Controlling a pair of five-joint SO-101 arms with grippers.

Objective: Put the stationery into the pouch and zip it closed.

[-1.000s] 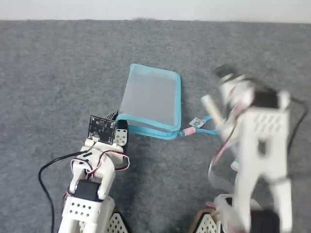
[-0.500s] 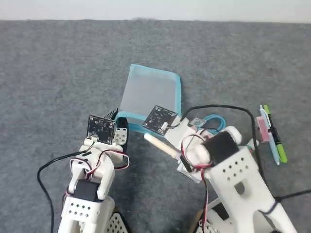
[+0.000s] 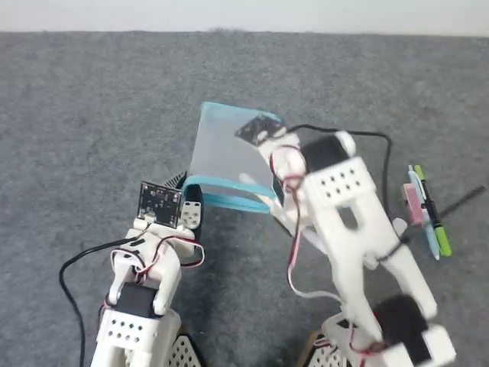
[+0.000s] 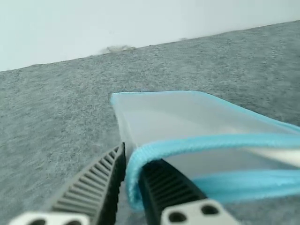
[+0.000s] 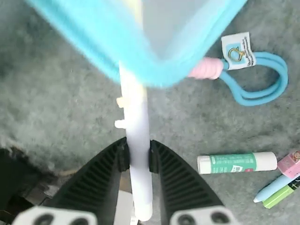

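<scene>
My left gripper (image 4: pixel 134 161) pinching the blue rim of the pouch (image 3: pixel 233 157), my right gripper (image 5: pixel 138 146) clamping a white pen (image 5: pixel 133 105), grey felt table (image 3: pixel 92 99), pale wall (image 3: pixel 229 14) behind

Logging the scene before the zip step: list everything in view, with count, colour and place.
pouch: 1, translucent with blue edging, mid-table
white pen: 1, white, front end in the pouch mouth
glue stick: 1, white with green label, on the table near the coloured pens
pink item: 1, pink, beside the pens
light blue pen: 1, right side
green pen: 1, alongside the blue one
strap loop: 1, blue, at the pouch corner
table cover: 1, grey
left end effector: 1, black, shut on the pouch rim
right end effector: 1, black, shut on the white pen
</scene>
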